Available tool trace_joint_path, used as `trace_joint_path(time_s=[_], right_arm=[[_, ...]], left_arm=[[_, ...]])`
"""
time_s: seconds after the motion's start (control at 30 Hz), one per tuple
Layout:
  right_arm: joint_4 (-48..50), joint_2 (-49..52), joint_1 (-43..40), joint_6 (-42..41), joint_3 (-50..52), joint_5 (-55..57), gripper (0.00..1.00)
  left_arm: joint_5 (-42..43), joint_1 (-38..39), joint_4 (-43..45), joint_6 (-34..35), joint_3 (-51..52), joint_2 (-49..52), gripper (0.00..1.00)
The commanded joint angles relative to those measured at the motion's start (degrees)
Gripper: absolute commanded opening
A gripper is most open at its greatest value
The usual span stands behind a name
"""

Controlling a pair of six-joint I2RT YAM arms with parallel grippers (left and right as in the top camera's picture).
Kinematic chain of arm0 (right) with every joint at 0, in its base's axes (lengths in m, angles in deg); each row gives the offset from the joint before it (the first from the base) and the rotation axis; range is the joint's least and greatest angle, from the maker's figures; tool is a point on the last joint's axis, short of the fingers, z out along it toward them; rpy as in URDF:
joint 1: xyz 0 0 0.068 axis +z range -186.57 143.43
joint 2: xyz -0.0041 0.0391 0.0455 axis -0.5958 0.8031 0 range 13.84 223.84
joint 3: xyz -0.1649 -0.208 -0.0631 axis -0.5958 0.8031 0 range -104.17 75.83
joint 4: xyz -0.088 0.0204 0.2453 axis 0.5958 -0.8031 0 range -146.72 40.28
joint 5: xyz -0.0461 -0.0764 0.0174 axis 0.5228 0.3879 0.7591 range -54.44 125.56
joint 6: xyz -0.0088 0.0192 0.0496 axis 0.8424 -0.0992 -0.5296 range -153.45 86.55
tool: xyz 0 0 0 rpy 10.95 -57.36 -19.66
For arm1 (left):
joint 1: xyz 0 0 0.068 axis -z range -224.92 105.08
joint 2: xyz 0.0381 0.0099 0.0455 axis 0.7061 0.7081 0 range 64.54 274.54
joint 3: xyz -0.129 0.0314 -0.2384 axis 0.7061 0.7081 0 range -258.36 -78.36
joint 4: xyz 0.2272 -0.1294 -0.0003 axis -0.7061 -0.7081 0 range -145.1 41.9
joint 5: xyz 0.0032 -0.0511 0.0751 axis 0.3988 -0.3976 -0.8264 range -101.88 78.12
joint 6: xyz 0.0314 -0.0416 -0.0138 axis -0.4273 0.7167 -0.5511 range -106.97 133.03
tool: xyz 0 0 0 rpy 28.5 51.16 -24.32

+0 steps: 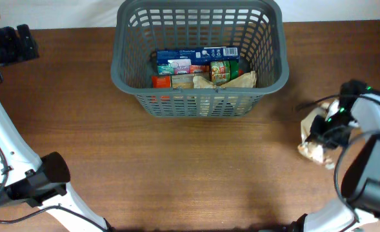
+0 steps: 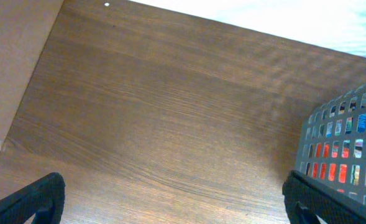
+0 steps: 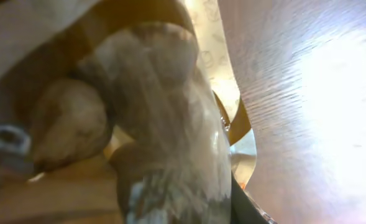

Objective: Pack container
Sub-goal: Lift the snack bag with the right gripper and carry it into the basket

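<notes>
Lying in the container [image 1: 121, 64] are boxes [image 1: 190, 55] and a can [image 1: 220, 69]; left hand [image 2: 179, 202] released, right hand [image 1: 327, 126] unclear.

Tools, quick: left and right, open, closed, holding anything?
Left tool: open, empty.
Right tool: at the clear bag; grip cannot be told.

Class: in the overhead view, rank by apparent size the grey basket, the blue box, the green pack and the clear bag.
1. Grey basket, by far.
2. Blue box and clear bag: these look alike, and the right gripper hides part of the bag, so unranked.
3. Green pack.
</notes>
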Motion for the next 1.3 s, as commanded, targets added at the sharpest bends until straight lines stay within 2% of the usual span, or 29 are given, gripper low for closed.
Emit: trace_joint_path(time_s=[0.0, 0.17, 0.3, 0.47, 0.57, 0.7, 0.83, 1.0, 1.13, 1.27], right_arm=[[-2.4, -9.4, 0.1, -0.5, -10.1, -5.0, 0.22], [-6.6, -19.1, 1.0, -0.3, -26.8, -13.4, 0.23], [-5.7, -26.0, 5.8, -0.3, -37.2, -18.1, 0.22], [2.3, -32.4, 18.1, -0.3, -40.4, -19.2, 0.22], [7.5, -32.8, 26.9, -0.3, -40.3, -19.0, 0.21], [13.9, -28.5, 36.9, -0.5, -40.2, -15.0, 0.2], [20.2, -20.3, 42.9, -3.0, -40.2, -9.6, 0.2], [26.3, -9.2, 44.7, -5.0, -40.2, -6.3, 0.2], [26.8, -1.0, 44.8, -6.5, -40.2, -6.6, 0.19], [26.5, 5.5, 44.9, -6.8, -40.2, -11.7, 0.17]], left_arm=[[0.0, -0.1, 0.0, 0.5, 0.2, -0.1, 0.99], [0.0, -0.1, 0.0, 0.5, 0.2, -0.1, 0.99], [0.0, -0.1, 0.0, 0.5, 0.2, -0.1, 0.99], [0.0, -0.1, 0.0, 0.5, 0.2, -0.1, 0.99], [0.0, -0.1, 0.0, 0.5, 0.2, -0.1, 0.99], [0.0, -0.1, 0.0, 0.5, 0.2, -0.1, 0.99], [0.0, -0.1, 0.0, 0.5, 0.2, -0.1, 0.99], [0.0, -0.1, 0.0, 0.5, 0.2, -0.1, 0.99], [0.0, -0.1, 0.0, 0.5, 0.2, -0.1, 0.99], [0.0, -0.1, 0.0, 0.5, 0.2, -0.1, 0.99]])
